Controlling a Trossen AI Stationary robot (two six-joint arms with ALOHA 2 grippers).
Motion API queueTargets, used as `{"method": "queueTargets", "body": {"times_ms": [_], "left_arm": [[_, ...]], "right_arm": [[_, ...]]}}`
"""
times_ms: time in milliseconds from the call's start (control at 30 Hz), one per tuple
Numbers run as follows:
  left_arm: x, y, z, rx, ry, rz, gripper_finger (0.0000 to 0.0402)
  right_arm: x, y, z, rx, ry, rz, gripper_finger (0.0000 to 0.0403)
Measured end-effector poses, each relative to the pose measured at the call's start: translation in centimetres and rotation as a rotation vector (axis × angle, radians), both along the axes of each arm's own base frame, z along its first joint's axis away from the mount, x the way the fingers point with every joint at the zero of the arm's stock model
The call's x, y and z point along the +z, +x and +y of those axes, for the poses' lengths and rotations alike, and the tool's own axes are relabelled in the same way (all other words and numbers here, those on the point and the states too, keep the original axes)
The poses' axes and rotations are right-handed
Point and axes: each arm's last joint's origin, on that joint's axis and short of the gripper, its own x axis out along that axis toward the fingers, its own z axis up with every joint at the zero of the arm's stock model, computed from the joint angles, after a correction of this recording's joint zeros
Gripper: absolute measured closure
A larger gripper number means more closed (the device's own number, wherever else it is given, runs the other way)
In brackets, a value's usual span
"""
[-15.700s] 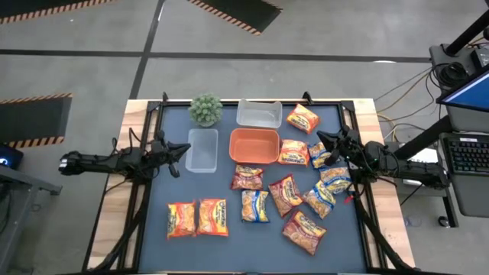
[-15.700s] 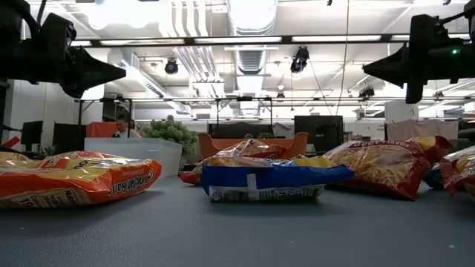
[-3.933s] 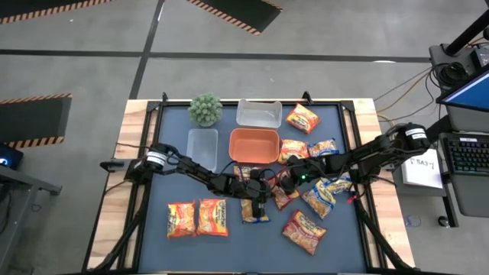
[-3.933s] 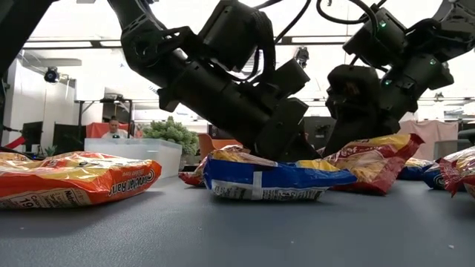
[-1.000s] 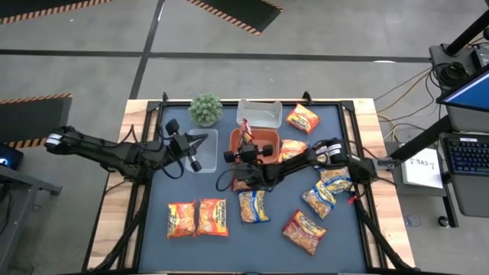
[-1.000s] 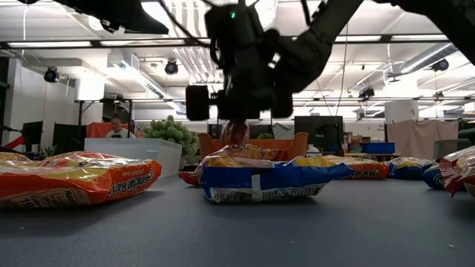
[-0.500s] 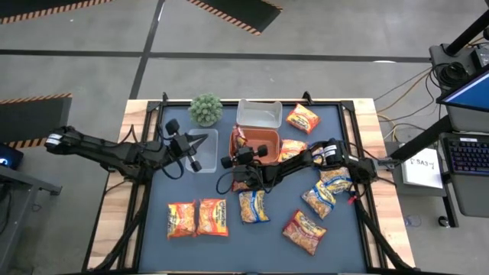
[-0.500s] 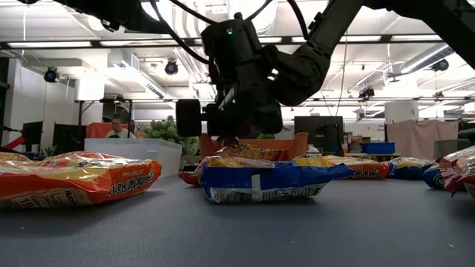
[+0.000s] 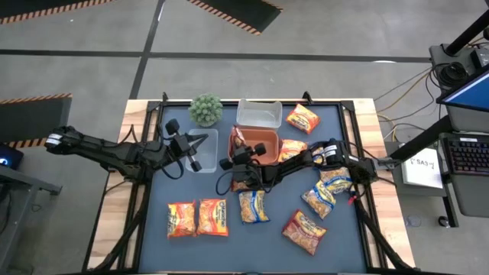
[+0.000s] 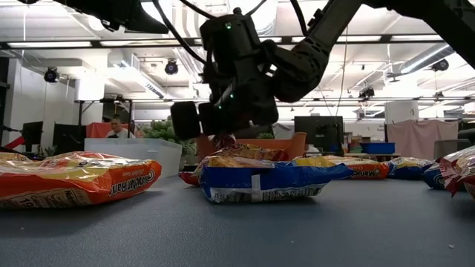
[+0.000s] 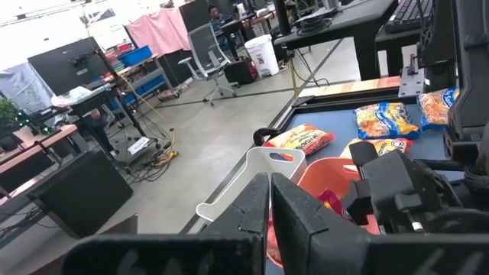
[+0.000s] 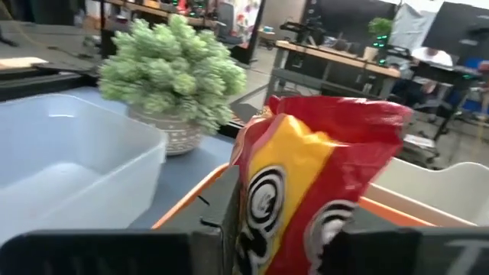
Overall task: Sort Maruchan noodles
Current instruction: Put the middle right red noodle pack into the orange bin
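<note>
- One red ramen packet [image 12: 317, 183] stands upright between the fingers of the right gripper [image 9: 238, 145], which is clenched on it at the left end of the orange tray [image 9: 263, 140]; the wrist view shows red and yellow print with black-and-white swirls, no words legible.
- From the low view, that gripper [image 10: 223, 119] hangs above the table with the packet's lower edge poking out beneath it.
- Just in front of it, on the dark mat, lies a blue-and-yellow packet [image 10: 263, 180] with a barcode panel on its end, and under the arm sits another orange packet [image 9: 246, 179].
- Two orange packets [image 9: 197, 218] lie side by side at the near left; the low view reads "Chicken" and "Ramen" along the edge of one [image 10: 74, 182].
- Further right, a packet [image 10: 355, 169] shows the letters "Maru" on its side.
- More packets lie scattered on the right of the mat, among them a red one [image 9: 303, 231] at the near edge and an orange one [image 9: 302, 118] beside the far clear tub [image 9: 258, 113].
- Left gripper [image 9: 195, 147] hovers over a second clear tub [image 9: 203, 145], its fingers nearly closed and empty.
- A potted green plant [image 9: 205, 109] stands at the far left corner.
</note>
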Motion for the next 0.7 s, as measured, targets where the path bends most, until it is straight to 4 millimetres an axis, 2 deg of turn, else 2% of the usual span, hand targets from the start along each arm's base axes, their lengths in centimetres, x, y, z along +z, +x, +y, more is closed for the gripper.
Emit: {"method": "queueTargets", "body": {"times_ms": [167,533,700], "left_arm": [[0.0,0.0,0.0,0.0,0.0,0.0,0.0402],[0.0,0.0,0.0,0.0,0.0,0.0,0.0402],[0.0,0.0,0.0,0.0,0.0,0.0,0.0402]], "right_arm": [[0.3,0.3,0.2,0.016,0.002,-0.005,0.0312],[0.9,0.5,0.7,0.039,0.004,-0.013,0.023],[1.7,1.1,1.7,0.113,-0.005,0.007,0.0209]]}}
